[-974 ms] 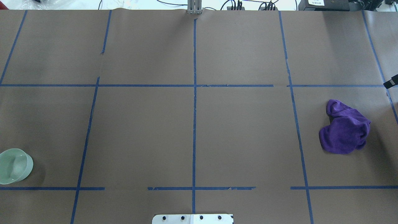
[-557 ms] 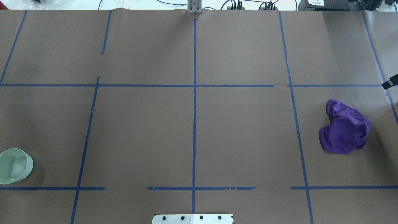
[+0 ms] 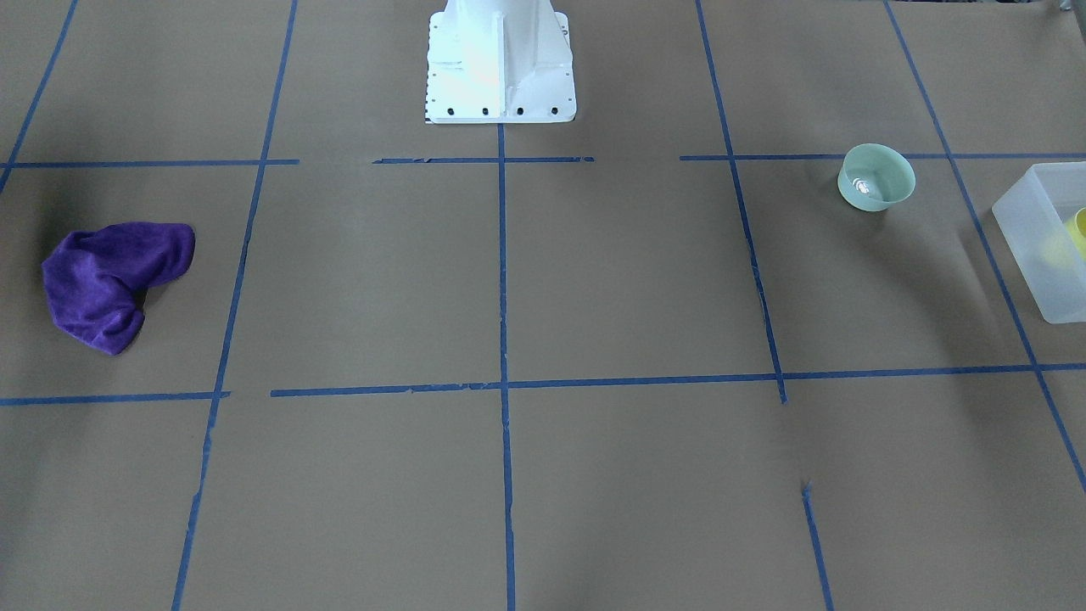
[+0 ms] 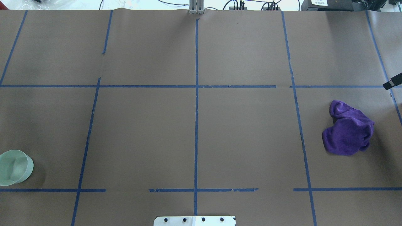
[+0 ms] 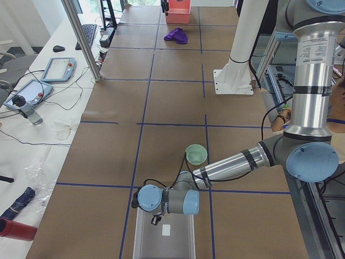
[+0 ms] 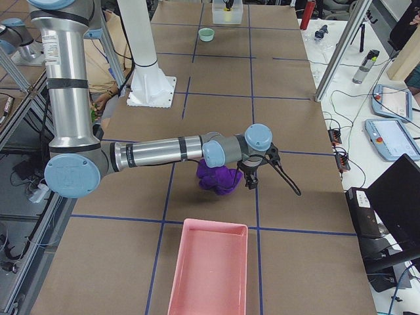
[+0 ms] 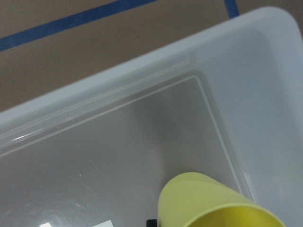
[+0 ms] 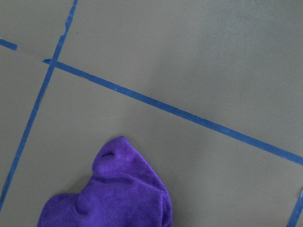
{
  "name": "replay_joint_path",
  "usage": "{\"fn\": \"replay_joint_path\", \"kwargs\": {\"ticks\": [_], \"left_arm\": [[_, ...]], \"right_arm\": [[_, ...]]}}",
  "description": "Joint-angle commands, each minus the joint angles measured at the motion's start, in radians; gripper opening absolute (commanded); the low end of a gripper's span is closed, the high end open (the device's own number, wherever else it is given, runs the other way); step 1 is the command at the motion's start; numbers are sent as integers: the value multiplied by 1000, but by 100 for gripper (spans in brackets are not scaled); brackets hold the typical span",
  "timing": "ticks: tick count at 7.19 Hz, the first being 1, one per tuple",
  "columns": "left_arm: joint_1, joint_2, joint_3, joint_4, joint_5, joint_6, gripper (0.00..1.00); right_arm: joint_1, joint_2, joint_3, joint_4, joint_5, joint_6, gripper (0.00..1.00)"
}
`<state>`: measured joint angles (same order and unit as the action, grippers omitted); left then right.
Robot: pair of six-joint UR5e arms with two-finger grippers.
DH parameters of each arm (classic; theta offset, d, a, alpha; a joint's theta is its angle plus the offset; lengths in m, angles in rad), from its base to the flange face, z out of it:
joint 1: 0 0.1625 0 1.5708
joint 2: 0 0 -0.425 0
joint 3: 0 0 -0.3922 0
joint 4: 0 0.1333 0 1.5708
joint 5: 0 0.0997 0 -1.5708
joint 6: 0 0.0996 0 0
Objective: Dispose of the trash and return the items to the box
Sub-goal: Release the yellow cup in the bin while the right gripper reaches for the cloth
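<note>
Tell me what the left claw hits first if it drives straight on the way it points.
Probably the yellow cup, right under the left claw inside the box; otherwise the box floor. Depth is unclear.

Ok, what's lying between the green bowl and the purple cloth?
Nothing. In the front-facing view, the stretch from the bowl to the cloth is bare brown table, crossed only by blue tape lines.
</note>
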<state>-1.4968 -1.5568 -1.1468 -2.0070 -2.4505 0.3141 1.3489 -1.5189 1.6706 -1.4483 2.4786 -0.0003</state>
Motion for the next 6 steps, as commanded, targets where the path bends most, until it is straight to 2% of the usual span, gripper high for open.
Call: {"fn": "replay_joint_path", "kwargs": {"ticks": [1, 2, 3, 4, 5, 6], "left_arm": [[-6, 71, -153, 7, 13, -4, 100], [-49, 83, -222, 13, 13, -13, 100], [-106, 86, -278, 16, 16, -35, 100], [-117, 83, -319, 33, 16, -49, 100], [-146, 80, -386, 81, 28, -96, 100], [-145, 83, -484, 143, 113, -186, 100]], "right_arm": [[-66, -1, 72, 2, -7, 266, 100], [-89, -10, 112, 2, -9, 342, 100], [-118, -70, 188, 2, -12, 396, 100], [-147, -98, 213, 5, -14, 451, 100], [-221, -131, 212, 43, -88, 483, 100], [-305, -141, 209, 96, -198, 547, 100]]}}
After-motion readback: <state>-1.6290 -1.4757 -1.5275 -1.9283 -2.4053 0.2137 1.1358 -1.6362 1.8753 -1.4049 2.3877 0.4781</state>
